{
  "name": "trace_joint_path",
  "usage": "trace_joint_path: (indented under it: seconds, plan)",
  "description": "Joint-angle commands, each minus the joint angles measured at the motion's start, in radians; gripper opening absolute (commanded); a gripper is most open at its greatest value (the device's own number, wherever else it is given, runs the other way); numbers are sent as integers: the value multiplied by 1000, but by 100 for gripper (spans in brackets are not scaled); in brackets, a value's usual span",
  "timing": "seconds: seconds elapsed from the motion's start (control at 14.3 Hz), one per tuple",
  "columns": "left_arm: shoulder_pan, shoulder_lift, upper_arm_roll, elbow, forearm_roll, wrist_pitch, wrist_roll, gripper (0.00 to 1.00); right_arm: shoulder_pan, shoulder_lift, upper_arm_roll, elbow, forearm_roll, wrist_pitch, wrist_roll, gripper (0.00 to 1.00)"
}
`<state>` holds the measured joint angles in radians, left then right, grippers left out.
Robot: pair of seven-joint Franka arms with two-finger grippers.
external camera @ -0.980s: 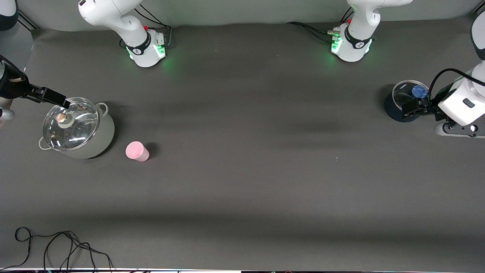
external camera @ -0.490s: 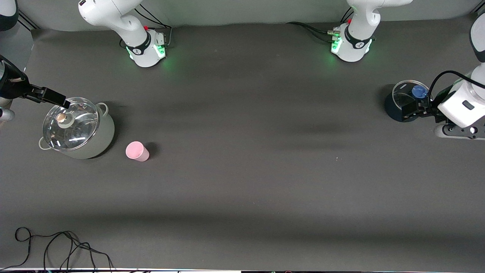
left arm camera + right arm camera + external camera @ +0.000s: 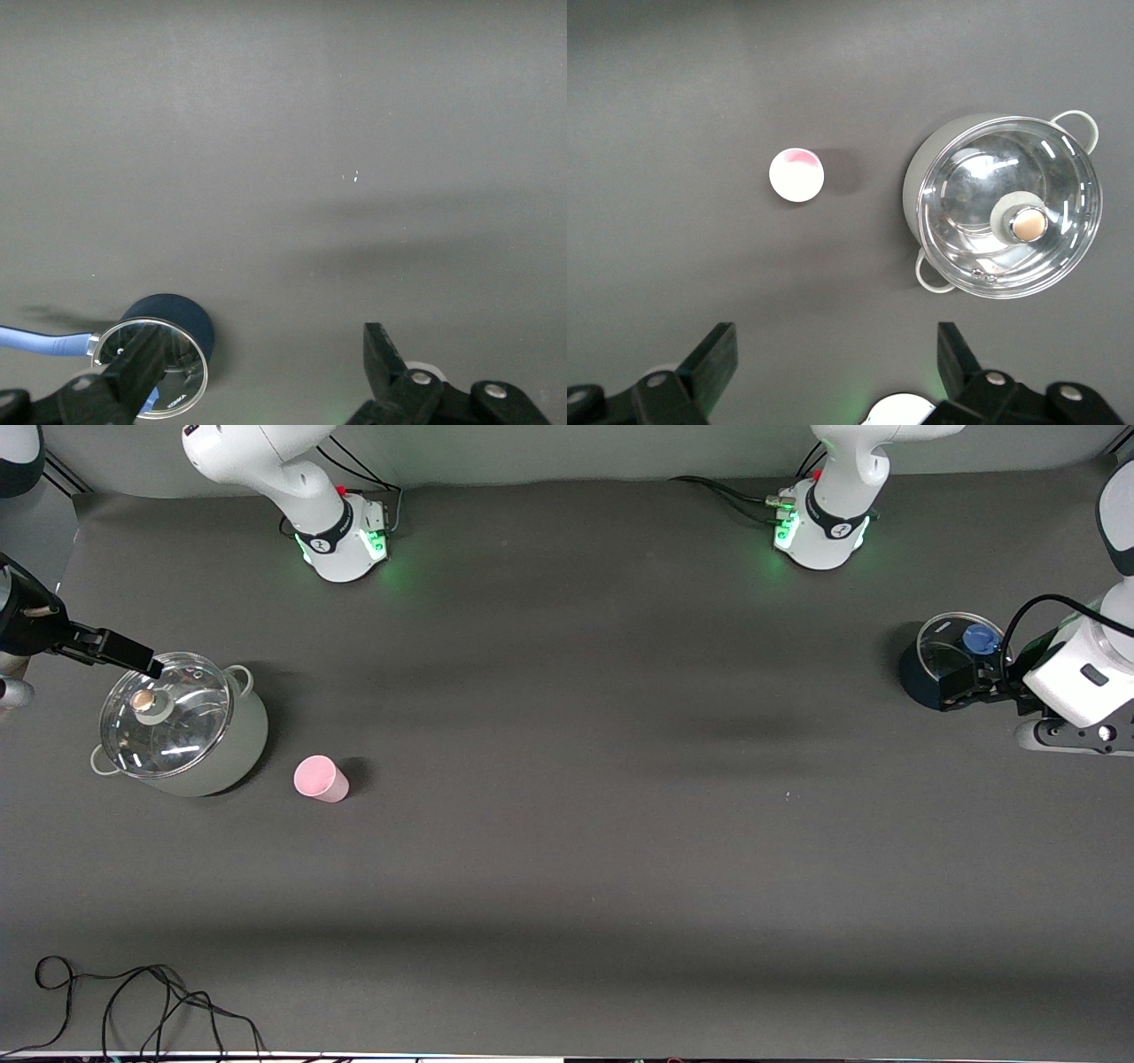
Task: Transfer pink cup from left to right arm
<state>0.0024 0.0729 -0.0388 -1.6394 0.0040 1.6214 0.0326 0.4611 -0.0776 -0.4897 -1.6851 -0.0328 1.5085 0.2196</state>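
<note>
The pink cup [image 3: 320, 778] stands on the dark table beside the grey pot [image 3: 239, 748], on the side toward the table's middle. It also shows in the right wrist view [image 3: 796, 174], well clear of the fingers. My right gripper [image 3: 149, 663], with flat black fingers, is open and empty in the air over the edge of the grey pot's glass lid [image 3: 168, 717]; in its own view it [image 3: 836, 329] holds nothing. My left gripper [image 3: 955, 691] is open and empty over the dark blue pot [image 3: 917, 677] at the left arm's end; its own view [image 3: 261, 341] shows nothing between the fingers.
The grey pot [image 3: 914, 186] has two side handles and a knobbed glass lid. The dark blue pot [image 3: 182, 310] has a glass lid with a blue knob [image 3: 979, 638]. A loose black cable [image 3: 133, 1001] lies near the table edge closest to the front camera.
My left gripper and wrist have shifted slightly by the dark blue pot. The right gripper, the pink cup and both pots have not moved.
</note>
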Motion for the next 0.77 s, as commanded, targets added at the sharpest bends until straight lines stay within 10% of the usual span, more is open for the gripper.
trace_joint_path:
  seconds: [0.0, 0.35, 0.7]
  plan:
    - [10, 25, -7, 39, -6, -2, 9, 100, -149, 15, 152, 22, -18, -10, -39, 100]
    - [8, 28, -7, 44, -7, -2, 9, 100, -451, 24, 451, 30, -10, -10, -40, 100]
    - [11, 28, -7, 44, -6, -2, 9, 100, -464, 64, 484, 77, -9, -1, -40, 100]
